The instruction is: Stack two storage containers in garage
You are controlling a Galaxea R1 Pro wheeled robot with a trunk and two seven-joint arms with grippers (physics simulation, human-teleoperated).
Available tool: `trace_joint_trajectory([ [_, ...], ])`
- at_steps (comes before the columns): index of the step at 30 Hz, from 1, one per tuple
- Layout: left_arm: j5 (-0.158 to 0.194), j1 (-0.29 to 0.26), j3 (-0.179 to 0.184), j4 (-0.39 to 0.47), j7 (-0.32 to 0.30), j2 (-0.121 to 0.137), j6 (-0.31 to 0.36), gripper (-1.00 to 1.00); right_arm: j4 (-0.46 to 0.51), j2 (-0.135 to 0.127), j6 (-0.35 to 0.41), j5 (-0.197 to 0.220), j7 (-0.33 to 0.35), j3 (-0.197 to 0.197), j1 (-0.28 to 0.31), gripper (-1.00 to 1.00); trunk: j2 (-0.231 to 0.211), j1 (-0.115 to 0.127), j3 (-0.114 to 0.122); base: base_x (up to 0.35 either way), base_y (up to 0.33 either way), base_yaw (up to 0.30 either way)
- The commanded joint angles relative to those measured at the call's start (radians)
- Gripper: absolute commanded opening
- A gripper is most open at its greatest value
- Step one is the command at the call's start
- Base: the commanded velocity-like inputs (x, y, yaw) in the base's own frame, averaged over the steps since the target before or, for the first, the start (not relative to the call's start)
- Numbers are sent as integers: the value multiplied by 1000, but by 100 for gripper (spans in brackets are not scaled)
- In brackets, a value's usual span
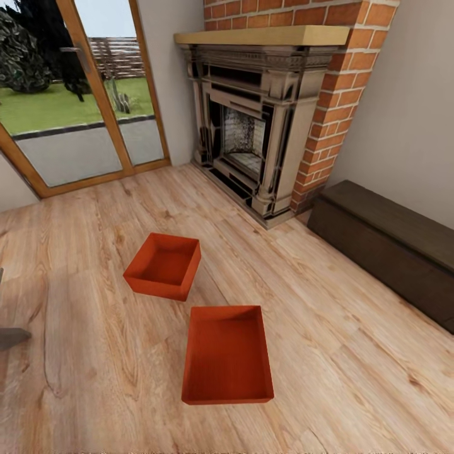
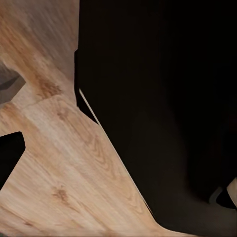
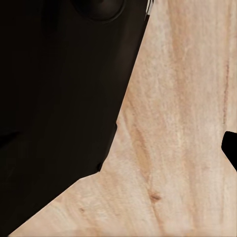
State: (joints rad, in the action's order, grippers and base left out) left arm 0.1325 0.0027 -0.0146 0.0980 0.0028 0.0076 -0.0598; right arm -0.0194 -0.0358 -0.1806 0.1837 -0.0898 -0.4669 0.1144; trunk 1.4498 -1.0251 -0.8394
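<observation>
Two matt, smooth plastic-looking bins (image 1: 162,265) (image 1: 227,355) are seen on a grainy, light wood-plank floor (image 1: 353,353) — rough red brick (image 1: 340,94) and clear glass doors (image 1: 82,101) behind.

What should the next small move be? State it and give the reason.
Probably roll the base forward toward the nearer storage container. Both it and the farther storage container sit open and empty on the wood-plank floor before the fireplace, apart from each other, and neither is held yet.
</observation>
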Motion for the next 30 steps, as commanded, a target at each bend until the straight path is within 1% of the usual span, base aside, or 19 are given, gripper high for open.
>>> trace_joint_trajectory([
  [1, 7, 0, -2, 0, 0, -1, -2, 100, -2, 0, -5, 10, -1, -9, 1, 100, 0, 0, -2, 0, 0, 0],
  [30, 12, 0, -7, -10, 0, 2, -2, 100, -2, 0, -5, 10, -1, -7, 1, 100, 0, 0, -49, 0, 0, 0],
])
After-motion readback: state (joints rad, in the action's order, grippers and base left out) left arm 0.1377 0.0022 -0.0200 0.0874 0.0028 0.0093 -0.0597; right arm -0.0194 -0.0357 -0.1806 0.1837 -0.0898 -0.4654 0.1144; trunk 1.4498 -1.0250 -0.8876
